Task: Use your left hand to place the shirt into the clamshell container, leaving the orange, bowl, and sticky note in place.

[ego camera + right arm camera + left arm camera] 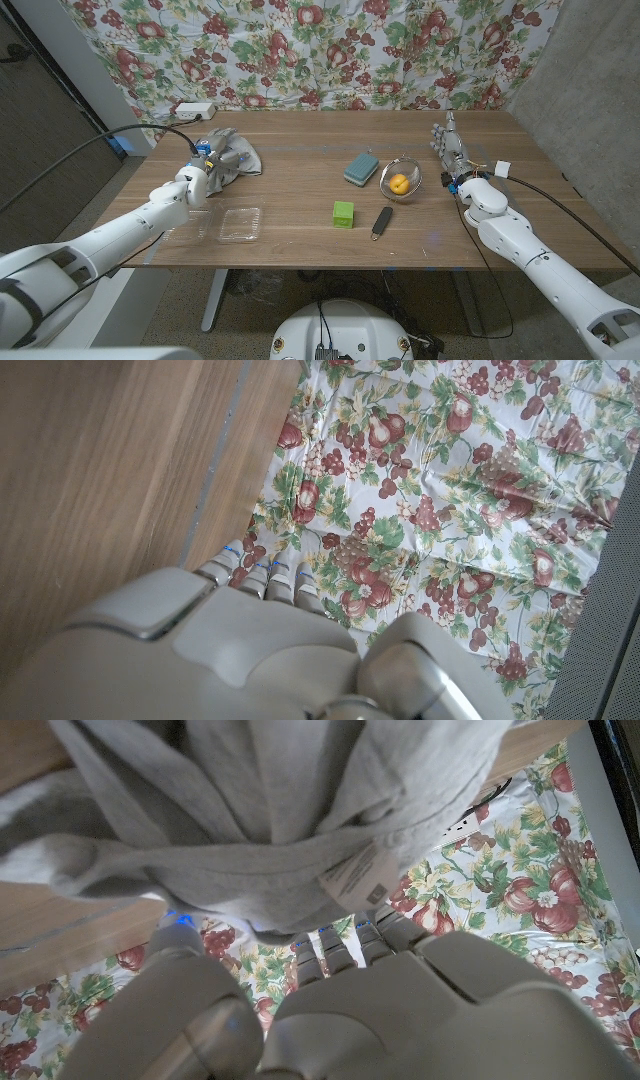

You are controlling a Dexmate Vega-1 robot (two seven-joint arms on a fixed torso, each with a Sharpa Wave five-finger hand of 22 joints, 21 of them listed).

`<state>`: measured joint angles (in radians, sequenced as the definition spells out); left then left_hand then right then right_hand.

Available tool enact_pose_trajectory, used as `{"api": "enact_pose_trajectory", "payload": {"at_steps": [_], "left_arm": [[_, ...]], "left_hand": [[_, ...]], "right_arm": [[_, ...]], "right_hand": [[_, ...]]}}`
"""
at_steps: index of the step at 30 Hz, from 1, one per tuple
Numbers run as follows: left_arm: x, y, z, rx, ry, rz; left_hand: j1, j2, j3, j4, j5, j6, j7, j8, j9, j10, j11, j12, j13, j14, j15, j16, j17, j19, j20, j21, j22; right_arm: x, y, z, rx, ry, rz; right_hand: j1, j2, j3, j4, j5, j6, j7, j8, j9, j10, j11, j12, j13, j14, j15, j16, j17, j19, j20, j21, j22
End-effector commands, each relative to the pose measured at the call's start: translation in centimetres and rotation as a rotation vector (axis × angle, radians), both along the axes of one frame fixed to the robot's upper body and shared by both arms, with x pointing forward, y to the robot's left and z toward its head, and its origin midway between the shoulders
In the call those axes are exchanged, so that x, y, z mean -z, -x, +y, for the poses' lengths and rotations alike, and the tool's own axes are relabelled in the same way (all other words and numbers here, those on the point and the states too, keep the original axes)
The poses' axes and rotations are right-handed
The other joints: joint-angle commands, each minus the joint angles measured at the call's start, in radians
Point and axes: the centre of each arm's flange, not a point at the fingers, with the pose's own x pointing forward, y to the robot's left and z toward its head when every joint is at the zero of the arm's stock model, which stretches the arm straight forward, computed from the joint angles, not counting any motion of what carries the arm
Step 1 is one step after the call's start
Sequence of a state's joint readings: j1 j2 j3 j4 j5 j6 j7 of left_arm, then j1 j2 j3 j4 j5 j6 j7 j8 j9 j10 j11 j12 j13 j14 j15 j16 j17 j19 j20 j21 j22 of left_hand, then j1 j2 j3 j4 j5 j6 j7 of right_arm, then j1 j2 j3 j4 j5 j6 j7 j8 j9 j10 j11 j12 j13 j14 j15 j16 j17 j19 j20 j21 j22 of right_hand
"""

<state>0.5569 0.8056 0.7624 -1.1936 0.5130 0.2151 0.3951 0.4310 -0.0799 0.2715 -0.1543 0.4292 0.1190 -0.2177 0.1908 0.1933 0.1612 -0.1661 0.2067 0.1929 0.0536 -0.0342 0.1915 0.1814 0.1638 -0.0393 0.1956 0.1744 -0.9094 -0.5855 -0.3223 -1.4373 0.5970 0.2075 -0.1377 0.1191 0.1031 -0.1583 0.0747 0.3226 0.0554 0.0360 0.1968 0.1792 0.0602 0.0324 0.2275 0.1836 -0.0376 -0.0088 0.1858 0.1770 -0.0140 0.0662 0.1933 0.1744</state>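
Note:
The grey shirt [236, 156] lies bunched at the table's far left, and my left hand [200, 173] grips its near edge. From the left wrist, the shirt [270, 820] hangs in folds gathered over my fingertips [335, 948], with a white label showing. The clear clamshell container [240, 225] sits open just in front of that hand. An orange [399, 183] rests in a wire bowl [401, 171] right of centre. A green sticky note block [344, 214] lies near the table's middle. My right hand [452, 148] stands at the far right, fingers straight, holding nothing.
A teal sponge [361, 168] lies beside the bowl and a black bar-shaped object [382, 222] lies near the sticky note. A white power strip [193, 109] sits at the far left corner. A floral cloth [320, 50] hangs behind the table.

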Motion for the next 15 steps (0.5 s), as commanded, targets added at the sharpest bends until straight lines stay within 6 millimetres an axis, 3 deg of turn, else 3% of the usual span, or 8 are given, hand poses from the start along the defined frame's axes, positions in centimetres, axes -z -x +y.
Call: {"api": "enact_pose_trajectory", "payload": {"at_steps": [1,15], "left_arm": [[0.59,-0.32,0.23,-0.020,-0.004,0.036],[1.25,-0.68,0.40,-0.031,-0.007,0.050]], "left_hand": [[0.008,0.005,0.002,0.007,0.007,-0.021,-0.002,0.004,0.001,-0.018,0.008,-0.008,0.002,-0.024,-0.116,-0.010,0.003,-0.017,-0.025,-0.007,0.003],[0.009,0.005,0.001,0.010,0.008,-0.037,-0.002,0.000,0.001,-0.025,0.014,-0.009,0.002,-0.036,-0.117,-0.010,0.003,-0.030,-0.018,-0.008,0.003]], "right_arm": [[-0.28,-0.02,0.12,-0.001,0.011,0.001],[-0.61,-0.03,0.12,-0.004,0.023,0.006]], "right_hand": [[0.009,0.000,0.000,-0.006,0.003,0.010,-0.001,0.002,0.005,0.007,-0.004,-0.003,0.003,-0.006,-0.004,-0.002,0.001,-0.002,0.002,0.003,0.005],[0.010,-0.001,0.001,-0.007,0.002,0.012,0.000,0.001,0.006,0.008,-0.006,-0.003,0.003,-0.006,-0.004,-0.002,0.001,-0.002,0.003,0.003,0.005]]}}
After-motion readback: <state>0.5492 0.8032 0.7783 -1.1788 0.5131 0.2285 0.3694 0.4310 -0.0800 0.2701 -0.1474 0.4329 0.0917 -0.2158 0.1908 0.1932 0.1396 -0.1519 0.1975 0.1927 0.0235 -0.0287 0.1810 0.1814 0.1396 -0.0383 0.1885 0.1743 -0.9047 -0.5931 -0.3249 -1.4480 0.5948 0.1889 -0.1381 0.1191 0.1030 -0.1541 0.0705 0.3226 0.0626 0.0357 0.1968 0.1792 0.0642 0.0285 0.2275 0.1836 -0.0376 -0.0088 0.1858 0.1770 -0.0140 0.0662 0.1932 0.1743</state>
